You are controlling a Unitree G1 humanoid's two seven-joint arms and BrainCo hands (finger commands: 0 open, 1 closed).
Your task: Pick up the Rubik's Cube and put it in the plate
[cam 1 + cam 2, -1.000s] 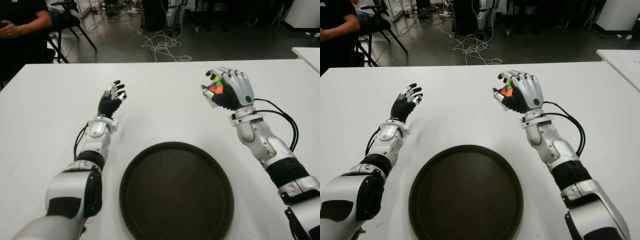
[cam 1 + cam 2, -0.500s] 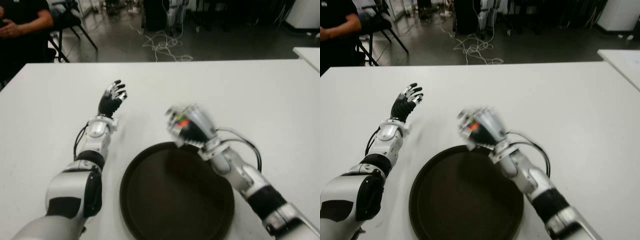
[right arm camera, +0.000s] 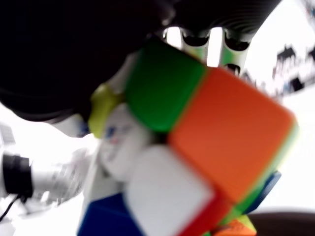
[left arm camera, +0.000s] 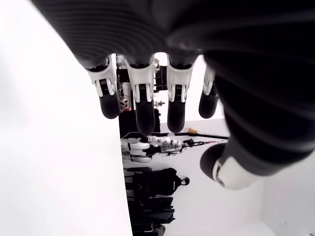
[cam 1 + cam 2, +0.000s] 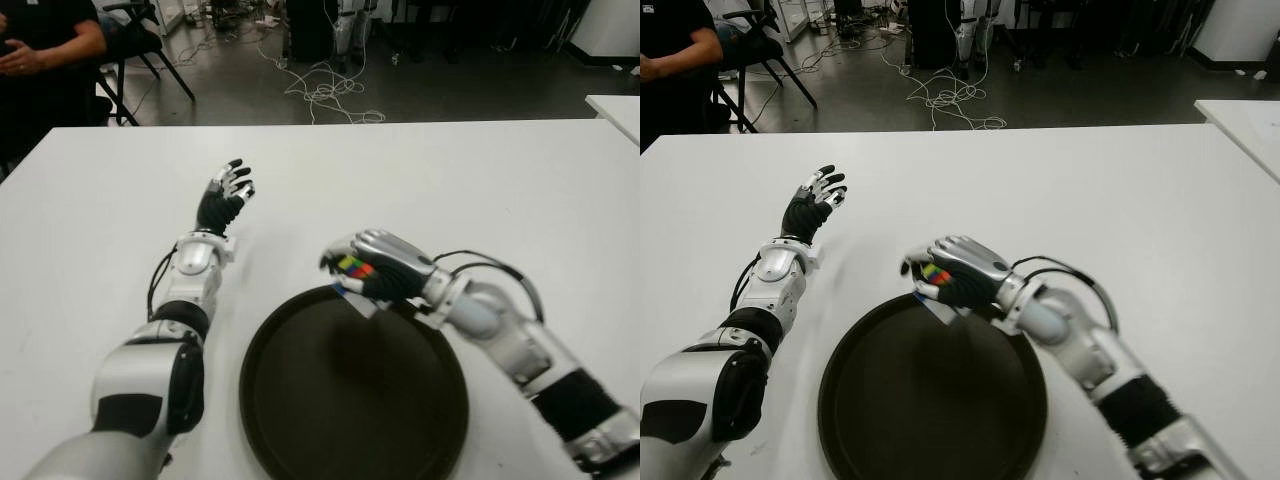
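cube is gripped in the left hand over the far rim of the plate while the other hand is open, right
Not quite: the cube is gripped in the right hand, not the left. Both eye views show it over the far rim of the plate, and the right wrist view shows the fingers wrapped around it. The left hand is the open one, farther out on the table.

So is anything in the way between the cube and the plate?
Nothing visible is. The right robot hand holds the Rubik's Cube at the far rim of the dark plate, and no other thing shows on the plate. The left robot hand is off to the left.
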